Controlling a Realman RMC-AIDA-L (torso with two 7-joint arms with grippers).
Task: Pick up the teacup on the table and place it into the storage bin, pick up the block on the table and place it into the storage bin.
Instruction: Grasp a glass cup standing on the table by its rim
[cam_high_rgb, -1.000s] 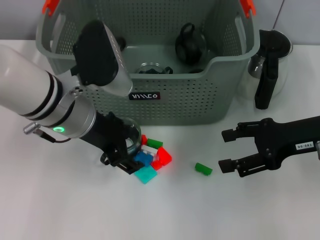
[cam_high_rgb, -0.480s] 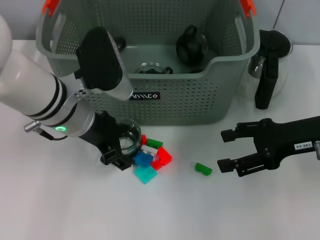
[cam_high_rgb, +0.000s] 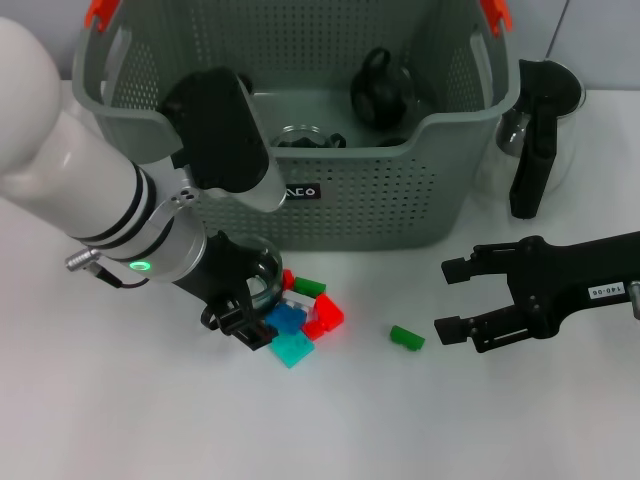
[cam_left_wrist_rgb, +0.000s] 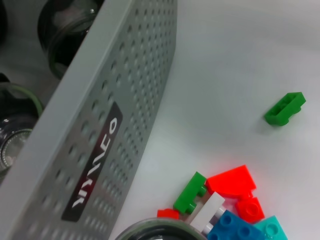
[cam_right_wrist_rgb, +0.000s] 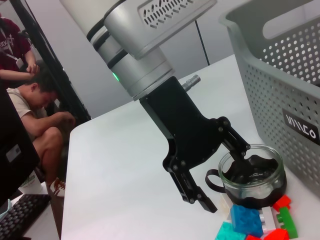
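Since the earlier frames, the left gripper (cam_high_rgb: 252, 305) had shifted slightly, its fingers straddling the glass teacup (cam_high_rgb: 262, 278) on the table beside the storage bin (cam_high_rgb: 380, 205). Right gripper (cam_high_rgb: 452, 298) hung open near the green block (cam_high_rgb: 406, 338).

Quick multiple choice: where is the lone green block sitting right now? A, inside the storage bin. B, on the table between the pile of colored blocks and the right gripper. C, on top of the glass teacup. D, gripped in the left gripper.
B: the green block lies alone on the table, between the block pile and the open right gripper.
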